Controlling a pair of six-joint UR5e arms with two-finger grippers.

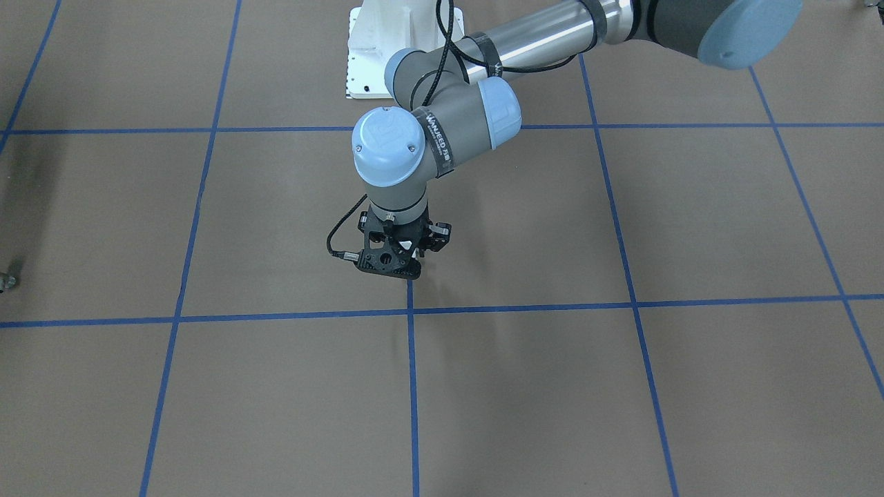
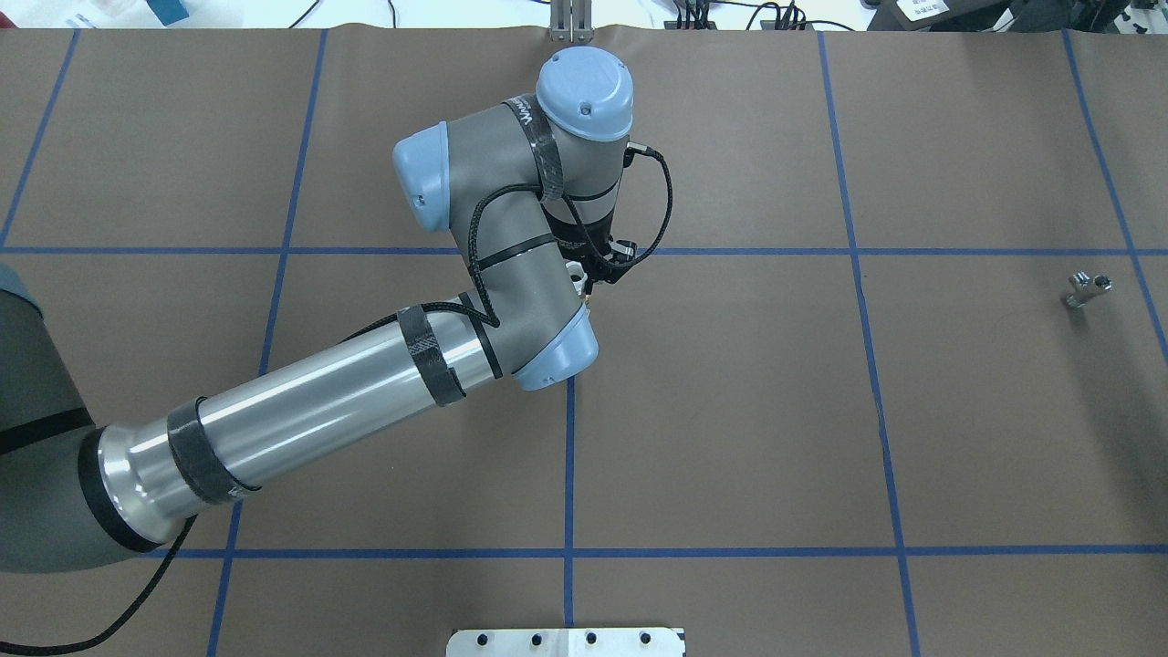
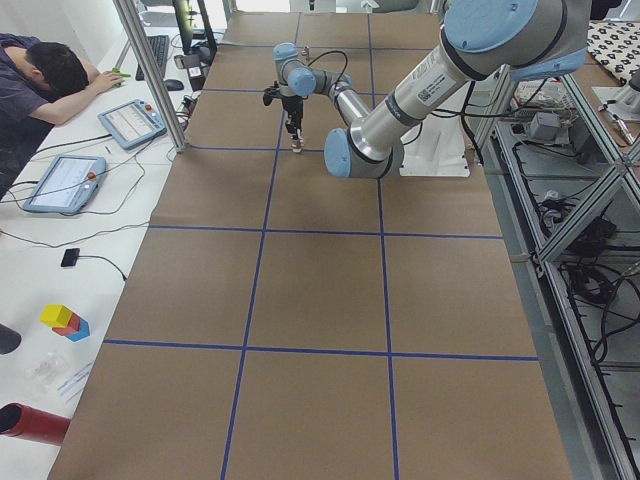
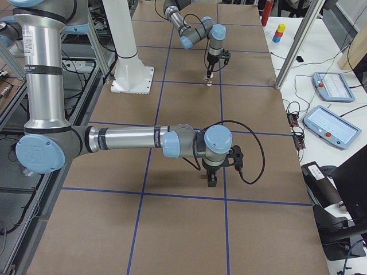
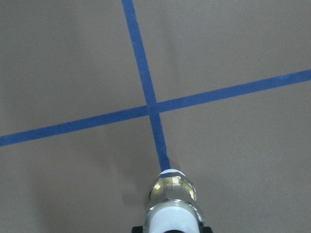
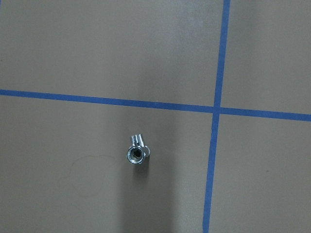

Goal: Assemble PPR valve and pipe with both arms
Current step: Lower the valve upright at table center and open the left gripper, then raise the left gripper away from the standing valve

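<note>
My left gripper [image 1: 404, 266] is letting go of the PPR valve [image 5: 172, 201], which has a brass middle and a white end. The valve stands upright on a blue tape line near a crossing at the table's middle. The valve also shows in the overhead view [image 2: 575, 271]. The pipe [image 2: 1086, 289], a short shiny silver piece with a dark opening, lies on the brown table far to the right. It sits straight below the right wrist camera [image 6: 137, 153]. My right gripper [image 4: 213, 180] hangs well above the table. I cannot tell whether it is open or shut.
The white bolted pedestal [image 2: 566, 641] stands at the table's near edge. Blue tape lines [image 2: 867, 401] grid the brown surface. An operator [image 3: 45, 85] sits at a desk with tablets beside the table. A metal post [image 4: 295, 48] stands at the table's edge.
</note>
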